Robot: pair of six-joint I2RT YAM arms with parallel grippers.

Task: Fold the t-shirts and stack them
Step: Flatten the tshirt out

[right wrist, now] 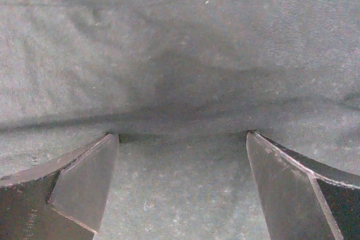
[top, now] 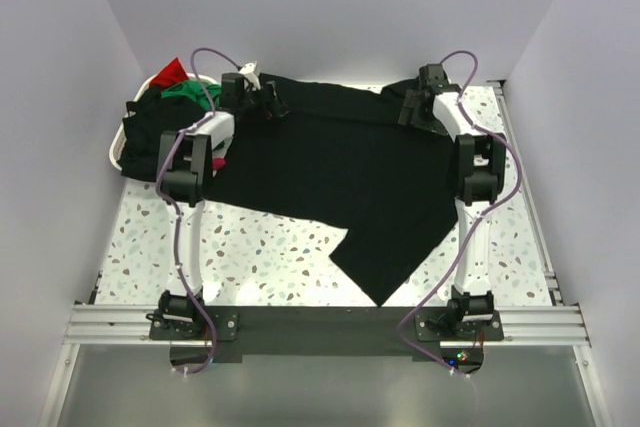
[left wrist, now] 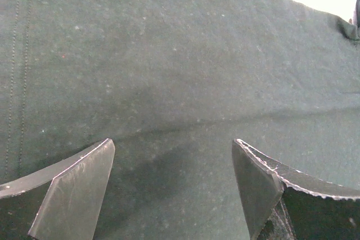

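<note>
So the big black t-shirt [top: 350, 177] is spread out flat over most of the speckled surface [top: 260, 247]. It sits a bit crooked, with one corner pointing down toward the near edge between the two arm bases. The left tool [top: 262, 99] is up at the shirt's far left corner and the right tool [top: 412, 107] is at its far right corner, both right over the fabric along that far edge. Both are spread wide with nothing pinched in them. In the left wrist view the fingers [left wrist: 73, 189] stand well apart with just dark cloth under the gap. That view also shows a stitched hem line running down one side and a sliver of bright surface past the shirt's edge. Same deal in the right wrist view, fingers [right wrist: 84, 184] far apart, cloth below with a soft crease running across just ahead of the tips. Can't tell whether the tips actually touch the cloth or just hover over it. Off the shirt's left side there's a white basket [top: 115, 152] with the other t-shirts [top: 165, 112] heaped in it: mostly black, some green, and a red one poking up at the far end. There's also a tiny pink bit [top: 218, 160] right at the shirt's left edge, too small to say what it is.
</note>
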